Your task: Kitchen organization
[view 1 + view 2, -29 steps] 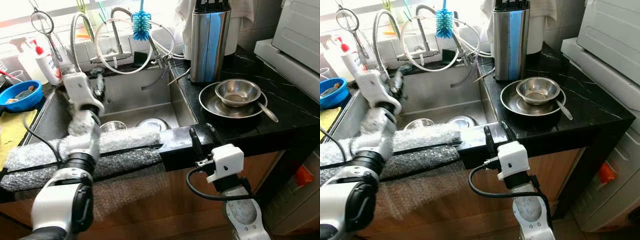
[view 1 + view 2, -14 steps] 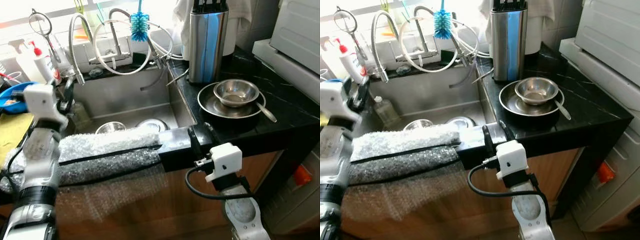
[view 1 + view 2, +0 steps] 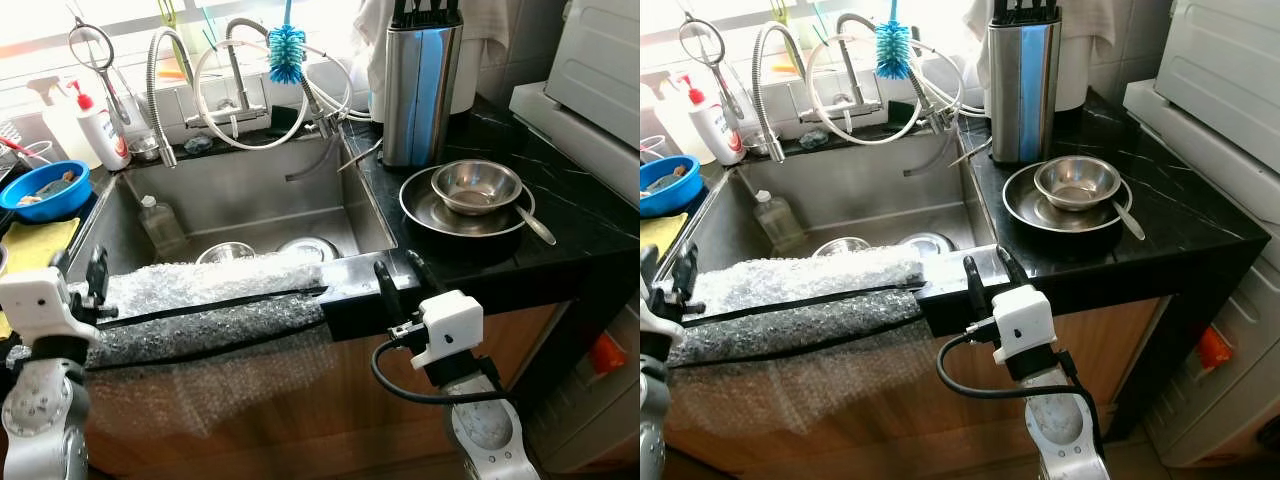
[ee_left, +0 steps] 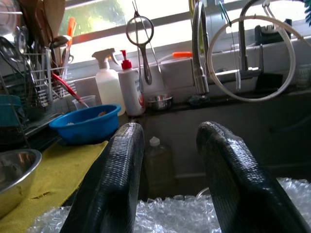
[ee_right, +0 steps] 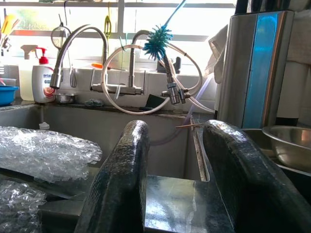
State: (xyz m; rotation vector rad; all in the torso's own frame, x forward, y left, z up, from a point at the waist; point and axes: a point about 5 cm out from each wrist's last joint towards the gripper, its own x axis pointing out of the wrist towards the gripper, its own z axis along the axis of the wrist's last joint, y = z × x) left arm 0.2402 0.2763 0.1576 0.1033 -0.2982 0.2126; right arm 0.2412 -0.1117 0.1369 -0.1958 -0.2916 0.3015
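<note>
Nearest me, my right gripper (image 3: 984, 272) sits low at the front edge of the worktop (image 3: 590, 235), fingers spread apart and empty, just off the right end of the bubble wrap (image 3: 205, 300) padding the sink's front rim; my left gripper (image 3: 80, 287) is at the wrap's left end, also parted with nothing between its fingers. Beyond the padding, the sink (image 3: 250, 195) holds a small clear bottle (image 3: 160, 225) near its left wall and two steel bowls (image 3: 226, 253) against the front wall. On the worktop to the right of the sink, a steel bowl (image 3: 475, 185) rests in a steel plate (image 3: 430, 212) with a spoon (image 3: 535, 225) leaning over the plate's rim, and a knife block (image 3: 420, 85) stands behind them near the back edge. Left of the sink are a yellow cloth (image 3: 30, 248) and a blue bowl (image 3: 40, 188); along the back ledge stand a pump bottle (image 3: 102, 125), the tap (image 3: 240, 70) and a blue brush (image 3: 285, 50). The bottle's label is too small to read. I judge nothing is picked yet. My worry: reaching into the sink, either arm could snag the wrap and drag it loose, and a right-hand reach for the stacked bowl could tip the spoon off the edge.
</note>
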